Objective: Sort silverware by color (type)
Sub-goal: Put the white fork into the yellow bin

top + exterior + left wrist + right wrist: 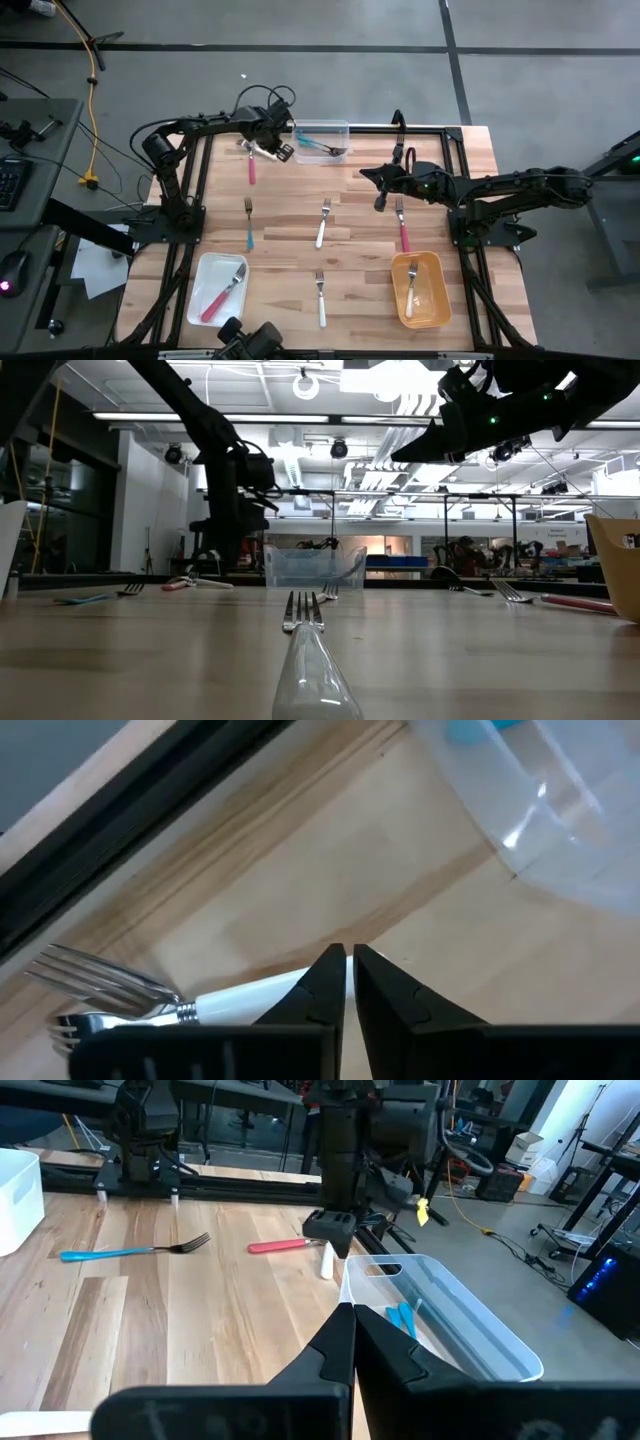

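Observation:
My left gripper (277, 150) stands at the table's far left beside a clear bin (322, 138) that holds teal forks, and it is shut above a white-handled fork (240, 1000). A pink fork (251, 166) lies next to it. More forks lie flat on the wood: teal (249, 225), white (323, 222), pink (403, 228), white (321, 300). My right gripper (380, 203) hangs shut above the table's middle right and holds nothing. My left gripper has its two shut fingers over the white fork's handle (295, 988), near the handle's free end. The fingers come steeply from above and cross above the handle. The fork lies low and about level, its metal head (100, 982) close over the wood.
A white tray (200, 300) at the near left holds a pink fork. An orange tray (437, 300) at the near right holds a white fork. A black frame rail (120, 810) runs along the table's far edge behind my left gripper.

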`<state>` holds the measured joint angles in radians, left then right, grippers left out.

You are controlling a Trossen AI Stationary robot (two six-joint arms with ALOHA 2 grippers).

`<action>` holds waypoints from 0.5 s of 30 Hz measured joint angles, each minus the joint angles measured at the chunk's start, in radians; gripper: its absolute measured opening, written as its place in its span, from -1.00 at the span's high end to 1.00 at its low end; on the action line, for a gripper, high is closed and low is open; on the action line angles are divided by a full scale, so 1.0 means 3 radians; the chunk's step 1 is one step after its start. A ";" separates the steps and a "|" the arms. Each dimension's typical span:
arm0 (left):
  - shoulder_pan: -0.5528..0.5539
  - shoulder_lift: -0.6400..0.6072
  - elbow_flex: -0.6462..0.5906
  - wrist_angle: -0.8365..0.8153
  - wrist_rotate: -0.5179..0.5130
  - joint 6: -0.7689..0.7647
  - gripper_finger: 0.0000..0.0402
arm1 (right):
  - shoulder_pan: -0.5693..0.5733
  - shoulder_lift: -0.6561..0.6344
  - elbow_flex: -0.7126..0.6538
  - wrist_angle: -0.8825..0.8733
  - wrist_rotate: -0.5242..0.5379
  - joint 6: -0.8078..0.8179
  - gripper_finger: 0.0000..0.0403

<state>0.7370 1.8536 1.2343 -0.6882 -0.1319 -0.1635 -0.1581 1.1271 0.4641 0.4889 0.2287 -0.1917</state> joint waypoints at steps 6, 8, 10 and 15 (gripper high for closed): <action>0.0000 0.0090 -0.0001 0.0008 -0.0044 0.0026 0.91 | 0.0000 0.0000 0.0000 0.0000 0.0000 0.0000 1.00; 0.0002 0.0119 -0.0001 0.0004 -0.0064 0.0029 0.91 | -0.0001 -0.0001 0.0000 0.0000 0.0000 0.0000 1.00; 0.0002 0.0156 -0.0001 0.0011 -0.0107 0.0032 0.91 | 0.0000 0.0000 0.0000 0.0001 -0.0001 0.0000 1.00; 0.0001 0.0264 -0.0002 -0.0001 -0.0156 0.0044 0.91 | -0.0001 0.0000 0.0000 0.0001 -0.0001 0.0000 1.00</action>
<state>0.7374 1.9327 1.2337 -0.6886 -0.1786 -0.1503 -0.1584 1.1270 0.4641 0.4891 0.2285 -0.1917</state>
